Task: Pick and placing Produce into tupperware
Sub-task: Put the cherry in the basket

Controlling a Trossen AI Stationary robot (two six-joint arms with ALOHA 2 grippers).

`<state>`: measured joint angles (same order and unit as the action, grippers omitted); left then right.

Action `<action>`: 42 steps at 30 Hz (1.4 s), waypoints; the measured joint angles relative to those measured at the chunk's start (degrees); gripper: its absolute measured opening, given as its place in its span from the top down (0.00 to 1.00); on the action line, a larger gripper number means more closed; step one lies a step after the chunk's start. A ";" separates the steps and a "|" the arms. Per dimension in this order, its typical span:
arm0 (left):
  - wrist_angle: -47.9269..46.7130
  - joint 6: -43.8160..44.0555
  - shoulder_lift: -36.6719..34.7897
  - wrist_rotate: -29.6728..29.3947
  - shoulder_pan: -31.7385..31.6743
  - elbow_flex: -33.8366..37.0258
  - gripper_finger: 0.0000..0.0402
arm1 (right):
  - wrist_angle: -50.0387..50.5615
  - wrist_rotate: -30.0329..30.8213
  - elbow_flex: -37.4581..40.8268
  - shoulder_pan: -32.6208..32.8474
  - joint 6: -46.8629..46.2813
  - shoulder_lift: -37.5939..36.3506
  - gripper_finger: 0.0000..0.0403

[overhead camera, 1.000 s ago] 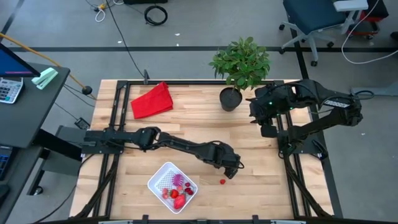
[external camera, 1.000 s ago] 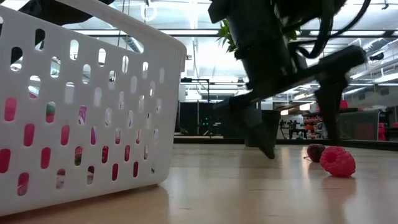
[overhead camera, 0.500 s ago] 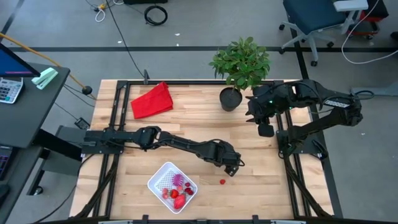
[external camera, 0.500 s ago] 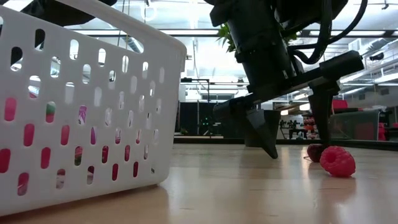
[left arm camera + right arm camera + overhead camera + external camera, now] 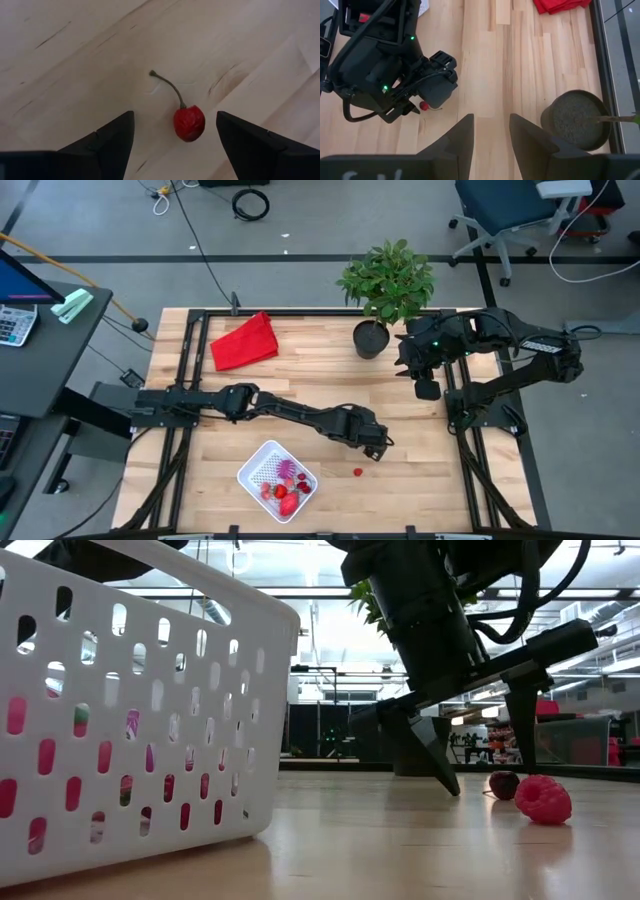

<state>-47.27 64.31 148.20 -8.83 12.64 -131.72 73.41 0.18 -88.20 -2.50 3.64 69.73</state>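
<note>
- Straddling a stemmed cherry [image 5: 189, 122] on the table [image 5: 300, 370], left gripper [image 5: 172, 131] stood fingers apart, cherry untouched.
- Right gripper [image 5: 491, 131] waited near the plant pot [image 5: 576, 120], fingers slightly apart.
- White basket [image 5: 277, 480] held fruit.

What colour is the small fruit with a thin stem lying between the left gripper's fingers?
The small stemmed cherry is red with a brownish-green stem, clearest in the left wrist view.
</note>
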 joint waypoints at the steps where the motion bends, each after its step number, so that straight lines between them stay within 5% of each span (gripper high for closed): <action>1: 0.02 0.01 0.00 0.06 0.00 0.00 0.29 | 0.00 -0.01 0.00 0.00 0.00 0.00 0.67; 13: -0.71 2.24 0.02 0.60 -0.74 0.00 0.34 | 0.02 0.00 -0.01 0.00 0.00 0.00 0.67; 42: -3.50 7.16 -0.18 1.71 -0.92 0.01 0.85 | 0.04 -0.01 0.00 0.00 0.00 0.00 0.67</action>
<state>-50.76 71.48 148.02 -7.12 11.73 -131.71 73.45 0.17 -88.20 -2.50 3.64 69.73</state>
